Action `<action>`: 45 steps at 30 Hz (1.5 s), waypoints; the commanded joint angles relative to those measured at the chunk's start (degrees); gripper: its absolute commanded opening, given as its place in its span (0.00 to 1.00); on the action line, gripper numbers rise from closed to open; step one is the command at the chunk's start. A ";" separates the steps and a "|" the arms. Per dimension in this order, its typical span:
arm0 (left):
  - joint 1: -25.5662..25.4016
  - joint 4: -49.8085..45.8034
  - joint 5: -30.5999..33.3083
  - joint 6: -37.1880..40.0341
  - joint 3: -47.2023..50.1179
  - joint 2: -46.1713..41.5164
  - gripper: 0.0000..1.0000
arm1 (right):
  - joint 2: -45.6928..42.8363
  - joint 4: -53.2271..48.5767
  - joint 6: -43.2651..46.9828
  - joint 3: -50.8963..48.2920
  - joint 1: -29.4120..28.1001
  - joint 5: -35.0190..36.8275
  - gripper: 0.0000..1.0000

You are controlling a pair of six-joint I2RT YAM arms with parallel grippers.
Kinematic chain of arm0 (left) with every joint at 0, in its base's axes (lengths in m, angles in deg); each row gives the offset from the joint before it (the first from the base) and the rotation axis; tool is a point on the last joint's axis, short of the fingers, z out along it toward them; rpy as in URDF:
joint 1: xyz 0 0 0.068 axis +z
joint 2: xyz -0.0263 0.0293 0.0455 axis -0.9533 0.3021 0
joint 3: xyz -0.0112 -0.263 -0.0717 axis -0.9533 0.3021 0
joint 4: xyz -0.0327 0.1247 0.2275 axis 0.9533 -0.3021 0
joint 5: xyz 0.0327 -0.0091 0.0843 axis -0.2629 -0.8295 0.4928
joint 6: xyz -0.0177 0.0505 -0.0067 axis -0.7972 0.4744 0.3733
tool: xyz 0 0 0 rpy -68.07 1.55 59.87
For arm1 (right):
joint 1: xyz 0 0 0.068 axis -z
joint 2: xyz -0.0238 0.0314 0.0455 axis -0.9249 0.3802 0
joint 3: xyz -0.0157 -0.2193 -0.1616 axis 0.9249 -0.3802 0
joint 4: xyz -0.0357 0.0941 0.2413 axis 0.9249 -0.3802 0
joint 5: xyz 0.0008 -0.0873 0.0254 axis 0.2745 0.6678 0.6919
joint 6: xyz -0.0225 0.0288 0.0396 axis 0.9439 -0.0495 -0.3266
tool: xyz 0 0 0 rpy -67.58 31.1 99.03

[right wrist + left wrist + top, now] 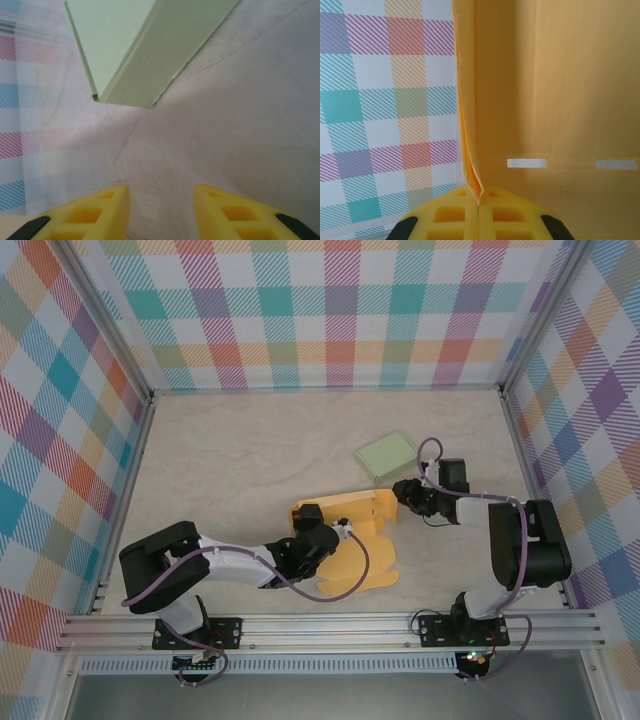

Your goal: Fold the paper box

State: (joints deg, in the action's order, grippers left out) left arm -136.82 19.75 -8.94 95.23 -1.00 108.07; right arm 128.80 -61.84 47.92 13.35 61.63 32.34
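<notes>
The yellow paper box (352,545) lies partly folded at the table's middle front, its back wall raised and a flat panel spread toward the near edge. My left gripper (308,516) is at the box's left back corner. In the left wrist view its pads (455,215) press together on the edge of a doubled yellow flap (470,150), beside the box's inner wall (555,100) with two slots. My right gripper (398,492) hovers just past the box's right end. Its yellow fingers (95,215) stand apart over bare table, nothing between them.
A pale green flat box (387,454) lies behind the right gripper's reach, and its corner (145,45) sits just ahead of the right fingers. Plaid walls enclose the marbled table (230,450) on three sides. An aluminium rail (330,625) runs along the front.
</notes>
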 commanded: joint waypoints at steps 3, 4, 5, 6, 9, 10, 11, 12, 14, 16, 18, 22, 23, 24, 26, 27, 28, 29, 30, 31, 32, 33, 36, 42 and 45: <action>2.35 2.94 -2.01 1.10 -2.04 0.00 0.00 | -3.72 5.02 0.90 -2.23 -0.66 -2.76 0.40; 2.73 3.02 -2.42 1.01 -2.05 -0.19 0.00 | -5.01 4.75 0.97 -2.94 -0.66 -2.40 0.40; 3.10 3.04 -2.64 1.10 -2.07 -0.42 0.00 | -6.18 4.71 0.98 -3.57 -0.74 -2.37 0.40; 3.27 3.19 -2.81 1.18 -2.10 -0.65 0.00 | -7.01 4.69 0.98 -4.10 -0.93 -2.37 0.40; 3.49 3.35 -3.67 1.19 -2.17 -0.99 0.00 | -9.19 3.61 1.24 -5.01 -2.03 -1.11 0.40; 3.49 3.46 -3.83 1.11 -2.18 -0.86 0.00 | -9.56 3.64 1.46 -5.38 -2.81 -0.53 0.40; 3.49 3.65 -3.94 1.18 -2.10 -0.62 0.00 | -9.83 3.59 1.55 -5.60 -3.63 0.00 0.40; 3.49 3.85 -4.06 1.19 -2.13 -0.27 0.00 | -10.02 3.64 1.66 -5.80 -4.28 0.30 0.40; 3.53 4.29 -3.91 1.59 -2.18 0.76 0.00 | -10.53 3.65 1.56 -6.27 -5.43 1.02 0.41; 3.55 5.36 -3.49 2.46 -2.19 1.81 0.00 | -11.30 3.62 1.51 -6.93 -6.25 1.85 0.41; 3.54 6.46 -3.37 3.24 -2.00 2.52 0.00 | -12.07 3.30 1.82 -7.50 -6.94 2.93 0.41; 3.48 8.66 -3.57 3.57 -1.22 2.69 0.00 | -13.40 3.30 2.12 -8.99 -8.24 4.70 0.41; 3.47 8.77 -3.55 3.39 -1.00 2.63 0.00 | -13.81 3.29 2.36 -9.40 -8.74 5.31 0.41; 3.38 8.88 -3.54 3.43 -0.82 2.52 0.00 | -14.21 3.41 2.45 -9.76 -9.08 5.83 0.42; 3.23 9.13 -3.65 3.40 -0.23 2.40 0.00 | -15.20 3.62 2.91 -10.72 -10.19 7.02 0.43; 3.15 9.13 -3.68 3.30 0.05 2.21 0.00 | -15.70 3.71 3.05 -11.21 -10.65 7.55 0.43; 3.06 9.11 -3.63 3.09 0.32 2.29 0.00 | -16.36 4.02 3.17 -11.82 -11.14 8.05 0.43; 2.96 9.16 -3.43 3.04 0.58 2.38 0.00 | -16.96 4.58 3.19 -12.51 -11.74 8.50 0.44; 2.88 9.05 -3.28 2.99 0.72 2.51 0.00 | -17.35 5.02 3.16 -12.98 -12.18 8.89 0.44; 2.86 8.99 -3.18 2.93 0.80 2.73 0.00 | -17.69 5.38 3.34 -13.38 -12.56 9.29 0.44; 2.88 8.84 -3.02 2.95 0.72 3.02 0.00 | -18.00 5.53 3.51 -13.49 -12.88 9.42 0.44; 2.88 8.89 -2.95 2.94 0.68 3.25 0.00 | -18.09 5.64 3.64 -13.49 -13.22 9.48 0.44; 2.72 8.54 -2.76 2.86 0.28 3.98 0.00 | -18.68 5.40 4.05 -13.49 -14.64 10.31 0.44; 2.79 8.23 -2.66 2.55 0.24 4.59 0.00 | -21.20 5.15 4.07 -14.88 -16.51 11.55 0.44; 2.78 8.18 -2.86 2.50 0.11 4.71 0.00 | -22.93 4.76 3.81 -15.54 -17.16 11.81 0.44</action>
State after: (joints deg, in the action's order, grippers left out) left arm -133.78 26.57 -11.39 98.37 -0.95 112.03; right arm 107.81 -58.08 50.74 -1.41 45.46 44.76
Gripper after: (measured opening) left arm 0.049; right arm 0.439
